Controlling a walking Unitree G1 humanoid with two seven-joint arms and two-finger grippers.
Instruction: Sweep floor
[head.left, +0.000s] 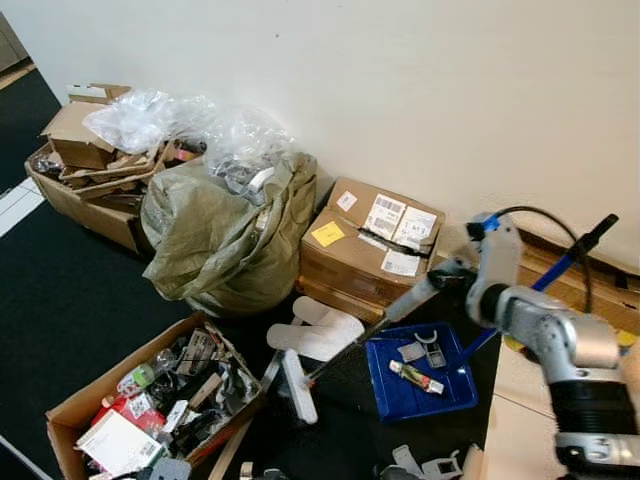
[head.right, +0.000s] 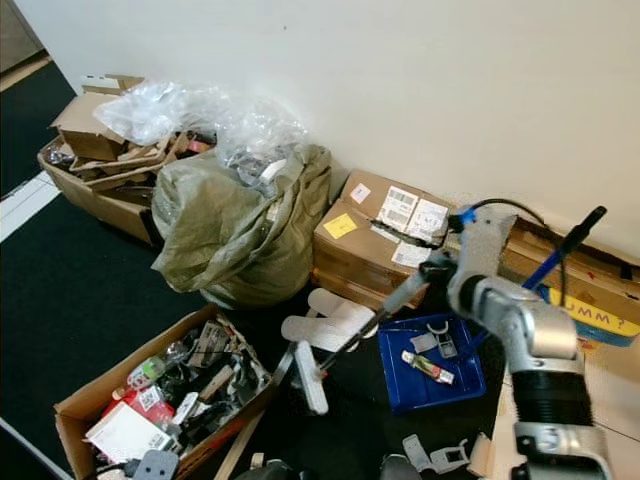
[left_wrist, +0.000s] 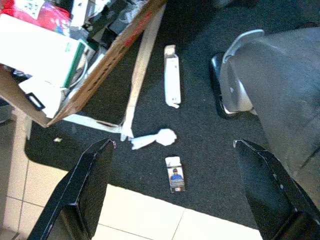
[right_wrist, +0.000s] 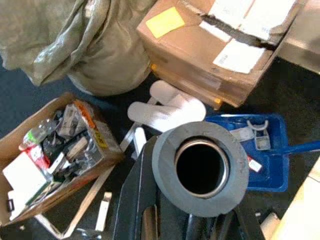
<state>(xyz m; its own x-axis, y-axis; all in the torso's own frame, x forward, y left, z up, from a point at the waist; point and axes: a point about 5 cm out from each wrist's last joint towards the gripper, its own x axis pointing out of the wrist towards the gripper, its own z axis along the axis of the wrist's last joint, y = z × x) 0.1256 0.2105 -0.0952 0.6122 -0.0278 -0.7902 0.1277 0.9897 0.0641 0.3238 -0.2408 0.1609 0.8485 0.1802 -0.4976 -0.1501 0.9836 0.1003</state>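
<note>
My right gripper (head.left: 468, 277) is shut on the grey handle (head.left: 415, 297) of a broom, whose white head (head.left: 299, 386) rests on the black carpet. In the right wrist view the handle's open tube end (right_wrist: 200, 168) sits between the fingers. A blue dustpan (head.left: 455, 392) lies beside the broom head with small clips and a packet in it; its long blue handle (head.left: 562, 262) leans toward the wall. My left gripper (left_wrist: 175, 200) hangs open above the carpet, over a crumpled white paper (left_wrist: 154, 138), a small card (left_wrist: 175, 180) and a white strip (left_wrist: 171, 76).
A stuffed green sack (head.left: 225, 235) and taped cardboard boxes (head.left: 365, 245) stand along the wall. An open box of clutter (head.left: 150, 400) sits at the front left, white slippers (head.left: 318, 335) lie by the broom. Pale tiles (head.left: 520, 420) begin at the right.
</note>
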